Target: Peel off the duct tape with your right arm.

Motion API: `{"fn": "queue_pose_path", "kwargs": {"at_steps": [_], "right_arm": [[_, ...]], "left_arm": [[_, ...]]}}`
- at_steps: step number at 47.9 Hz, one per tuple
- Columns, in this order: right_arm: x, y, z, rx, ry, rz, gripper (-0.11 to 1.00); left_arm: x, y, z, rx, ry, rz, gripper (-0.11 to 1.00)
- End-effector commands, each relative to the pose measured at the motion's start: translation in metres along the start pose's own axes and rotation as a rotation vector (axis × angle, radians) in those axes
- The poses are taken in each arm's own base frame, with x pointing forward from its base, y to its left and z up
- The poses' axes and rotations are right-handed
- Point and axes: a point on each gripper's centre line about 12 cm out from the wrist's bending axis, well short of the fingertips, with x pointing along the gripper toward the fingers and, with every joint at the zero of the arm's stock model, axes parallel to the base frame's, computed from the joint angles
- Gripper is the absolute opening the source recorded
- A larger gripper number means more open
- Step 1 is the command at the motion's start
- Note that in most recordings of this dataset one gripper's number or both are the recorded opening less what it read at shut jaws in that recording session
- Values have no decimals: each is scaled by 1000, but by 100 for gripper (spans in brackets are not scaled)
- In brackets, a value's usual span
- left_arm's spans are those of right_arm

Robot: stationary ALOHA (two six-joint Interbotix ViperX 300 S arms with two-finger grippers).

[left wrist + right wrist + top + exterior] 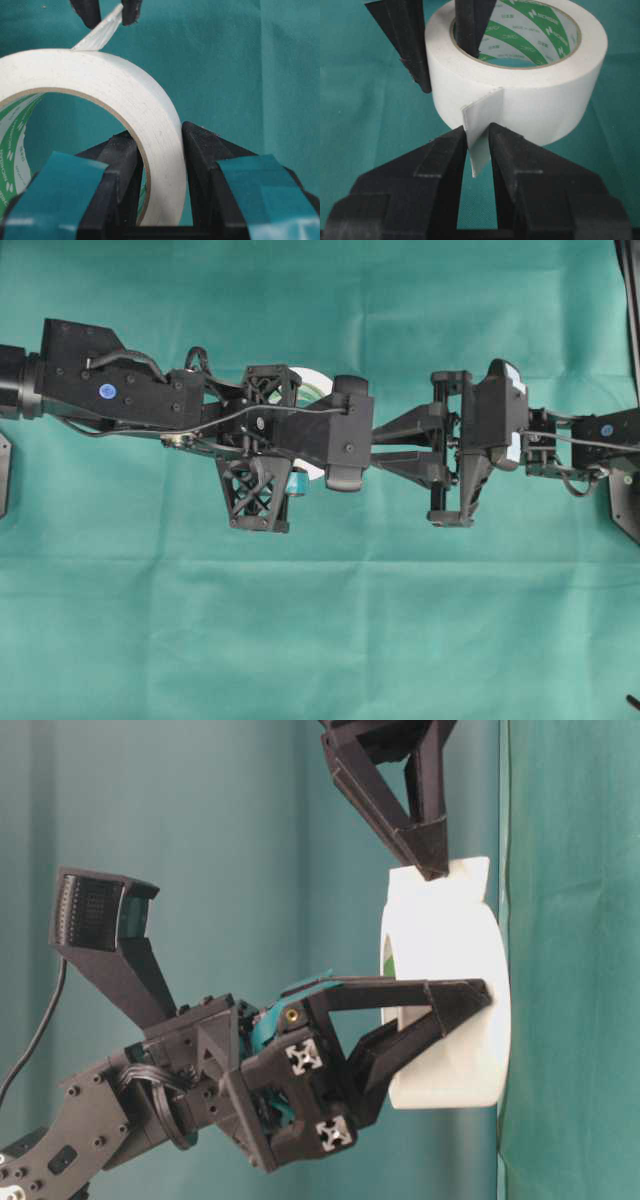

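The duct tape roll [535, 100], white with green print inside its core, is held up above the green cloth. It also shows in the left wrist view [125, 95], the table-level view [450, 940] and, mostly hidden, overhead [312, 383]. My left gripper [159, 135] is shut on the roll's wall, one finger inside the core and one outside [455, 1010]. My right gripper [478, 131] is shut on the loose white strip end [482, 112], which stands out from the roll's side. Its pointed fingers meet just right of the roll overhead [378, 443].
The green cloth [320, 620] covers the whole table. Both arms stretch along one line across the middle, left arm [120, 390] and right arm [500, 415]. Black mount parts sit at the left edge [3, 475] and right edge [625, 500].
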Motion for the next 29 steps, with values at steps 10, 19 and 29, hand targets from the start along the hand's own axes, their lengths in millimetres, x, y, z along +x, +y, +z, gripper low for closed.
{"fn": "queue_pose_path", "kwargs": {"at_steps": [10, 19, 29], "right_arm": [[1, -16, 12, 19, -43, -49, -5], [1, -15, 10, 15, -39, -46, -5], [1, -4, 9, -16, -33, -3, -5]], "left_arm": [[-23, -18, 23, 41, -91, -21, 21], [-23, -19, 23, 42, -91, -22, 21], [-21, -17, 20, 41, -81, -20, 21]]}}
